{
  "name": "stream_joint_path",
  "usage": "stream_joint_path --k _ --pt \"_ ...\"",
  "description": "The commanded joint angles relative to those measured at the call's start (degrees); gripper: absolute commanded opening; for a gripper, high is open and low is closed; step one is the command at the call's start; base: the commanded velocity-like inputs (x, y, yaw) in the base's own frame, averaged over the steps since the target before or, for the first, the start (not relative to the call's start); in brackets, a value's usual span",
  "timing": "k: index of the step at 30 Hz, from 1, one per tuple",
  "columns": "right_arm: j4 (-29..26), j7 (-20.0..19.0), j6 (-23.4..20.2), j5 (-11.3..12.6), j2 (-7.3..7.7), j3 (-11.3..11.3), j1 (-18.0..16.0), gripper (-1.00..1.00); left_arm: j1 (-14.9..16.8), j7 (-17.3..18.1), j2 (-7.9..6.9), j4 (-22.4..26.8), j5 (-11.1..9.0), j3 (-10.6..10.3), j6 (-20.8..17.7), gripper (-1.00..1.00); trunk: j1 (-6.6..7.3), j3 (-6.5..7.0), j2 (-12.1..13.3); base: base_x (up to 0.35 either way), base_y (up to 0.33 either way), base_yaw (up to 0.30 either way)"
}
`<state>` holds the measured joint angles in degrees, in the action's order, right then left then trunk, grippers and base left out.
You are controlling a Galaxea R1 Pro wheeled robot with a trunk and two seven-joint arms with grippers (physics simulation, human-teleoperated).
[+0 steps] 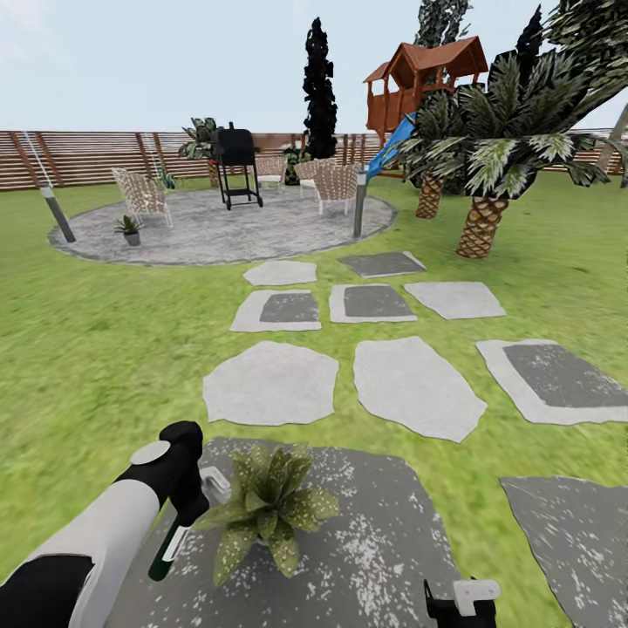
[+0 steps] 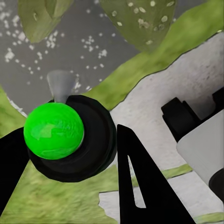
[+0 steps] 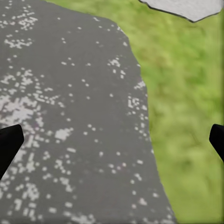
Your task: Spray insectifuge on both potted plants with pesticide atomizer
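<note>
Near plant (image 1: 269, 510): a rosette of broad pointed leaves, flecked white, standing on a dark speckled stone (image 1: 375, 558) at the near edge of the lawn (image 1: 87, 349). Its pot is hidden under the leaves. Far plant (image 1: 129, 228): small, upright in a grey pot, on the left part of the round patio (image 1: 218, 231), near a wicker chair (image 1: 141, 195) and a bollard lamp (image 1: 57, 209).

Atomizer (image 1: 170, 542): dark green bottle with a white label strip, held by the left gripper (image 1: 187, 488), body hanging down and tilted, pale trigger head (image 1: 214, 481) at the top, pointing at the near plant and just beside its leaves. In the left wrist view the bottle (image 2: 53, 130) is seen end-on between the black fingers (image 2: 140, 186), which are closed narrowly on it; flecked leaves (image 2: 140, 21) lie just beyond.

Left arm (image 1: 96, 541): reaches forward from the lower left, gripper above the stone's left edge.

Right gripper (image 1: 462, 602): low at the bottom edge, over the same stone. In the right wrist view its fingertips (image 3: 9, 142) stand wide apart, holding nothing, above stone (image 3: 70, 130) and grass (image 3: 186, 116).
</note>
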<state>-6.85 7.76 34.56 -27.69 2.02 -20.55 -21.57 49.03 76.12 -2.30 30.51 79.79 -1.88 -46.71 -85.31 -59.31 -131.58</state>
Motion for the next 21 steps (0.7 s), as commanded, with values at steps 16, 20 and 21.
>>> stream_joint_path --k 16,20,21 --pt "0.17 0.42 0.15 -0.70 0.00 -0.19 -0.05 1.00 0.45 10.52 -0.12 -0.76 3.97 -1.02 -0.36 -1.00 0.01 -0.05 -0.02 0.000 0.000 -0.002" --pt "0.17 0.42 0.15 -0.70 0.00 -0.19 -0.05 1.00 0.47 12.53 -0.13 -0.15 7.26 -1.04 -0.52 -1.00 0.01 -0.05 -0.02 0.000 0.000 0.000" --pt "0.17 0.42 0.15 -0.70 0.00 -0.19 -0.05 1.00 0.65 12.63 -0.13 -0.04 7.78 -1.03 -0.54 -1.00 0.01 -0.05 -0.02 -0.026 0.007 0.000"
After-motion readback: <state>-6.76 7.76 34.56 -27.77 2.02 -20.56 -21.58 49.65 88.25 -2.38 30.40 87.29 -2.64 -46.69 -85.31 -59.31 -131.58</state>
